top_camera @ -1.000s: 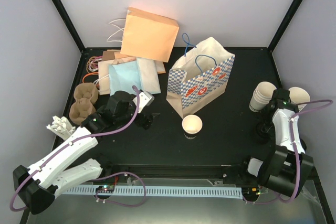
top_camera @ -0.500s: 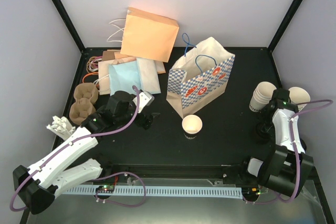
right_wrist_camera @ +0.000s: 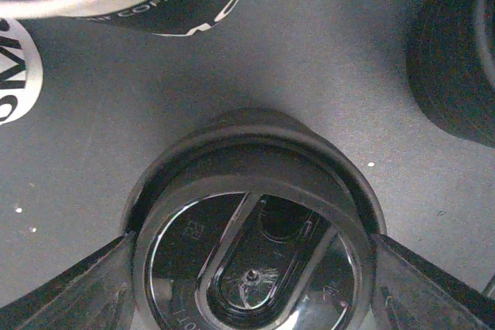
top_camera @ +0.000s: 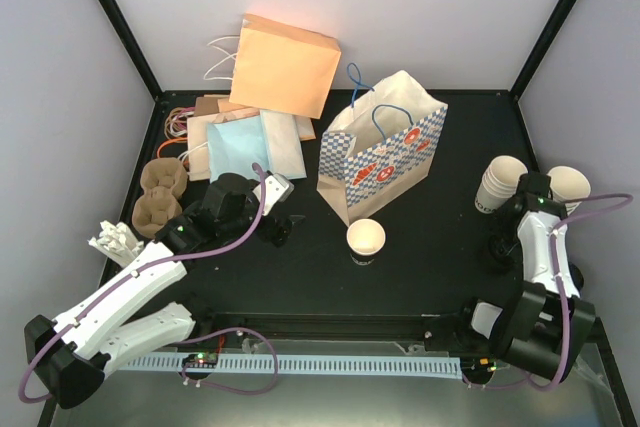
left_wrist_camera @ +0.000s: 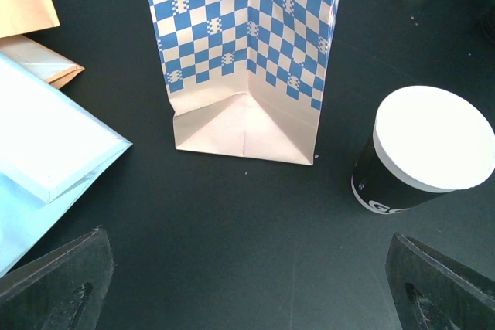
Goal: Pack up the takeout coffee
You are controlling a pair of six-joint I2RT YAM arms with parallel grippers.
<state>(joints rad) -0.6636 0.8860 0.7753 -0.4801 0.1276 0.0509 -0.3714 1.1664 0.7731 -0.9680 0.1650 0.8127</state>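
So the cup (top_camera: 366, 239) stands upright and looks open-topped, around the middle of the table (top_camera: 440, 247) a bit toward the near edge, just beside the foot of the blue-checked bag (top_camera: 380, 152) without touching it. The action is over at the right edge: the right gripper (right_wrist_camera: 249, 241) is down over a black lid (right_wrist_camera: 247, 191), with one finger on each side of it. The jaws are spread wide around the lid, and honestly I can't tell whether the pads are on the rim or just shy of it. My read is that it's grabbing a lid for the cup before anything goes in the bag. To do this well, I'd keep the lid centred between the fingers and close slow and even so it doesn't pop out sideways. I'd also grip low on the rim, lift straight up, and check that only one lid comes away if these are nested. There's another dark round thing just beside it and the cup stacks (top_camera: 500, 185) are near, so no swinging wide. The left gripper (left_wrist_camera: 247, 253) hangs with its jaws wide apart and holds nothing, looking at the bag and cup from the left.
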